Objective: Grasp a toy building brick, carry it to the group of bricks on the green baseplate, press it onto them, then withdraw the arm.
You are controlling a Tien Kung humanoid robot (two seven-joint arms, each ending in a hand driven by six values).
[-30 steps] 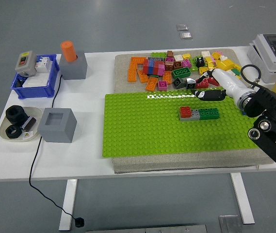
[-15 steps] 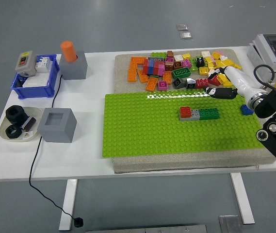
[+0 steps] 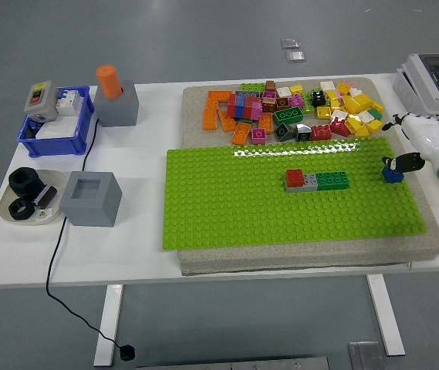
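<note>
A short row of bricks stands on the green baseplate (image 3: 227, 208): a red brick (image 3: 295, 178), a grey one (image 3: 309, 183) and a green one (image 3: 332, 180). A small blue brick (image 3: 393, 174) sits at the baseplate's right edge. My right hand (image 3: 398, 143) comes in from the right edge, white with black fingertips (image 3: 393, 122), its fingers spread and holding nothing. Its lower fingertip hangs just above the blue brick; I cannot tell whether they touch. The left arm is out of sight.
Several loose bricks (image 3: 296, 108) lie in a pile on the mat behind the baseplate. At the left stand a grey block (image 3: 91, 199), a blue bin (image 3: 55, 123), a grey stand with an orange cylinder (image 3: 116, 96) and a tray of black parts (image 3: 28, 196). A white box (image 3: 435, 77) sits far right.
My right hand has drawn back to the right, from over the pile's front edge to the picture's edge. The blue brick it uncovered stays at the baseplate's right edge.
</note>
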